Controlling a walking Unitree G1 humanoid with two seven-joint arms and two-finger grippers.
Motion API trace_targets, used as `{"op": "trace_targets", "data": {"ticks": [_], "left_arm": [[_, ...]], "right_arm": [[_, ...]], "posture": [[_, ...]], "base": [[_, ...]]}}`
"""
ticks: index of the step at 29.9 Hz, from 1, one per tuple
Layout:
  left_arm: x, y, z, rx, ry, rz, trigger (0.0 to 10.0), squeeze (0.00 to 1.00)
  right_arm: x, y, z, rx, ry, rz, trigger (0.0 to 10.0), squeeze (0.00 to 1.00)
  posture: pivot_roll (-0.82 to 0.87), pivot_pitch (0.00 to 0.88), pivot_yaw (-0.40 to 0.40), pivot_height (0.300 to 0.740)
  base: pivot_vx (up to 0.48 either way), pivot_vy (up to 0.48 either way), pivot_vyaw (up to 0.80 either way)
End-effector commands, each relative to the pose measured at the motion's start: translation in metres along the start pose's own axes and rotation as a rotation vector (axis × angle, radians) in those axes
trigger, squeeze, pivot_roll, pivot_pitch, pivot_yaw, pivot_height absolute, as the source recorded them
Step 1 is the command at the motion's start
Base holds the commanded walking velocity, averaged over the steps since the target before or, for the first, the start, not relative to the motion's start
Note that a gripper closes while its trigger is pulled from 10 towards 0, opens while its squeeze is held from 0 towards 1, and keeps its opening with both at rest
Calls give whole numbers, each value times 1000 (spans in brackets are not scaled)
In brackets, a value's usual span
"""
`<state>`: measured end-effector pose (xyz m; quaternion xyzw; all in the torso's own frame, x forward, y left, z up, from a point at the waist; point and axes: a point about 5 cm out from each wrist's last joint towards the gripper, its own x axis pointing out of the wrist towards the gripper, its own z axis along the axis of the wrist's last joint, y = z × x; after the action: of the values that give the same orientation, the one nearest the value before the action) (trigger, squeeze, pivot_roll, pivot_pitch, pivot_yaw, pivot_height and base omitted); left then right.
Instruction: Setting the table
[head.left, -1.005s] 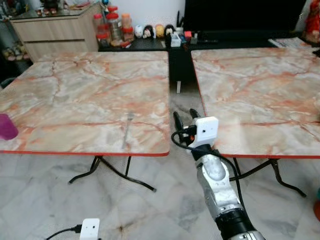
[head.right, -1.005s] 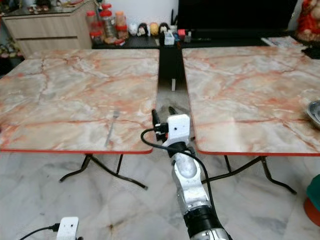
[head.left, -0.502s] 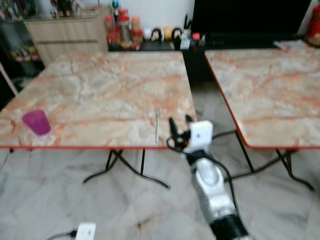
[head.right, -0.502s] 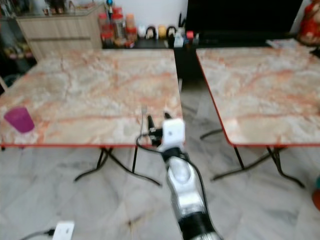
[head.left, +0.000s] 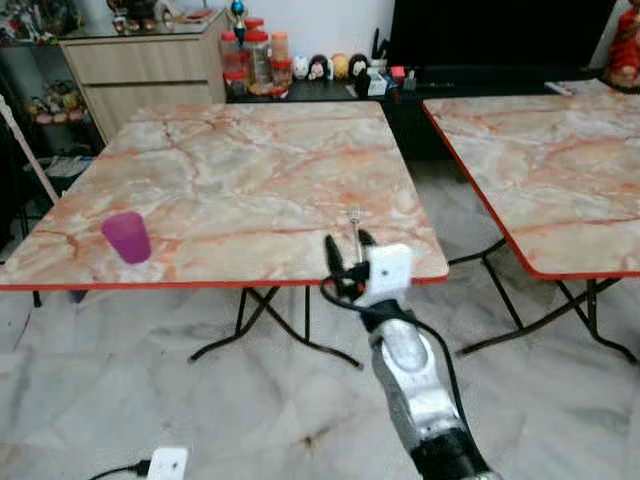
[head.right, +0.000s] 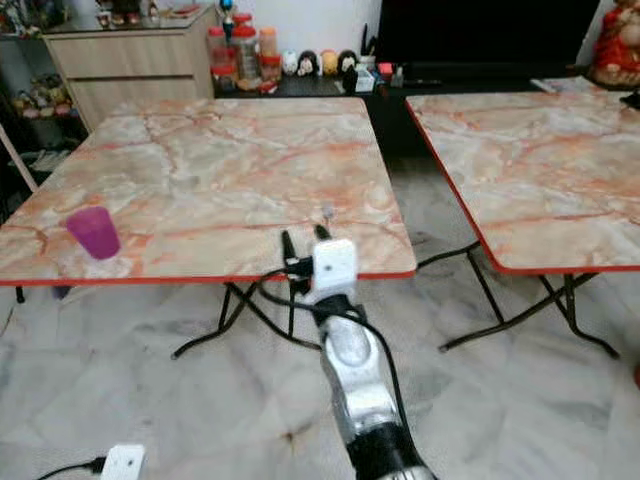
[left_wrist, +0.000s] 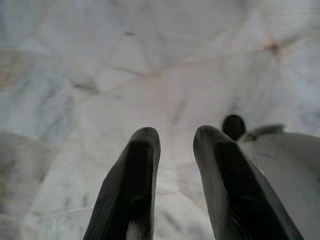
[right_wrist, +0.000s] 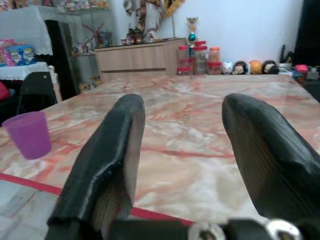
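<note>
Table (head.left: 250, 180): marble top veined orange, red rim, black folding legs. Fork (head.left: 354, 222), slim and silver, lies near the front edge, just beyond the right gripper (head.left: 345, 255), whose jaws gape empty at that edge. Second table (head.left: 540, 170) stands to the right. Purple cup (head.left: 126, 237) sits front left. Left gripper (left_wrist: 175, 150) hangs over the floor, narrowly parted.

A light wooden sideboard (head.left: 140, 65) stands against the far wall, red-lidded jars (head.left: 258, 60) and small figurines (head.left: 335, 67) lined up beside it, pale marble floor (head.left: 150, 400) below.
</note>
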<state>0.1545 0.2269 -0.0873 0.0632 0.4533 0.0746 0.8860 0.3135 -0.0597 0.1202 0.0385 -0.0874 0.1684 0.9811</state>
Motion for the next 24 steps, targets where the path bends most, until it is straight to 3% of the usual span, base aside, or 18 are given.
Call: {"op": "trace_targets", "data": {"ticks": [1, 9, 24], "left_arm": [[0, -8, 2, -11, -19, -17, 10000, 0], [0, -11, 0, -20, -12, -24, 10000, 0], [0, -13, 2, -25, -11, -19, 10000, 0]], "right_arm": [[0, -7, 2, -5, -6, -24, 10000, 0], [0, -7, 4, -9, -15, -25, 10000, 0], [1, -12, 4, -14, -4, -30, 10000, 0]], "posture": [[23, 35, 46, 740], [23, 44, 41, 740], [21, 51, 35, 740]], "base": [[0, 0, 0], [0, 0, 0], [286, 0, -86]]}}
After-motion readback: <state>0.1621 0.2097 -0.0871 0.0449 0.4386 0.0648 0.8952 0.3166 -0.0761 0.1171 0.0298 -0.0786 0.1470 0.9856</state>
